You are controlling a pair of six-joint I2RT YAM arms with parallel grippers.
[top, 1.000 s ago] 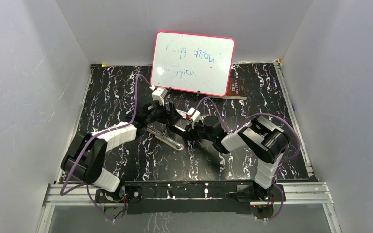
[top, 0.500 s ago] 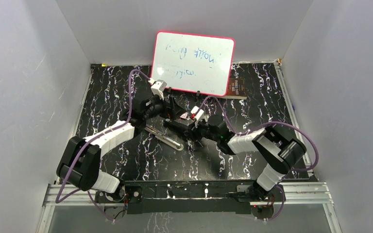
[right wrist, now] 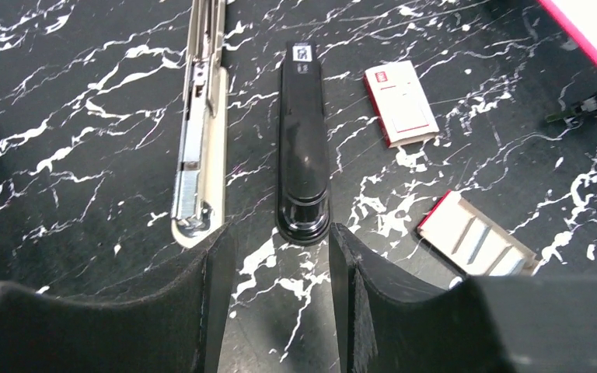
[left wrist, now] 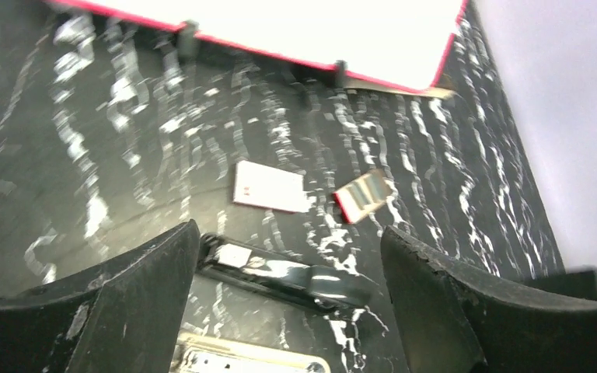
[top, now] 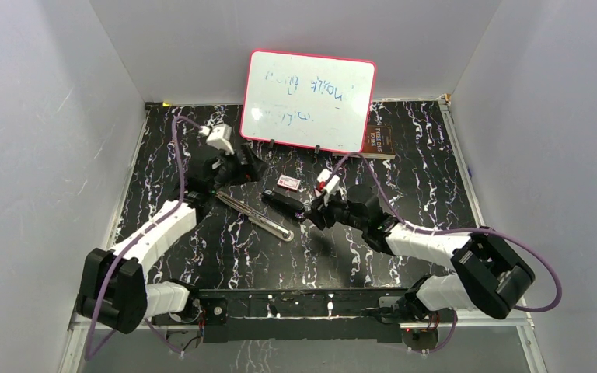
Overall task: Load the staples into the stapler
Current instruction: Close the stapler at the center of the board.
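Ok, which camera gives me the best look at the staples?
Right wrist: the staples lie as grey strips in an open red-edged tray, sharp and close. Left wrist shows the same tray, small and blurred. In the top view I cannot make them out.

Bare tabletop point(right wrist: 253, 116) runs between the black stapler point(right wrist: 303, 155) and the metal rail point(right wrist: 198, 132) of the opened one point(top: 258, 217). A white box point(right wrist: 401, 103) and open tray point(right wrist: 474, 237) crowd one side.

You're looking at a table point(top: 424, 159) of black marble with white veins, boxed in by plain pale-grey walls point(top: 47, 116) on three sides. A red-framed whiteboard point(top: 308, 101) leans at the back, and a metal rail point(top: 497, 309) edges the front.
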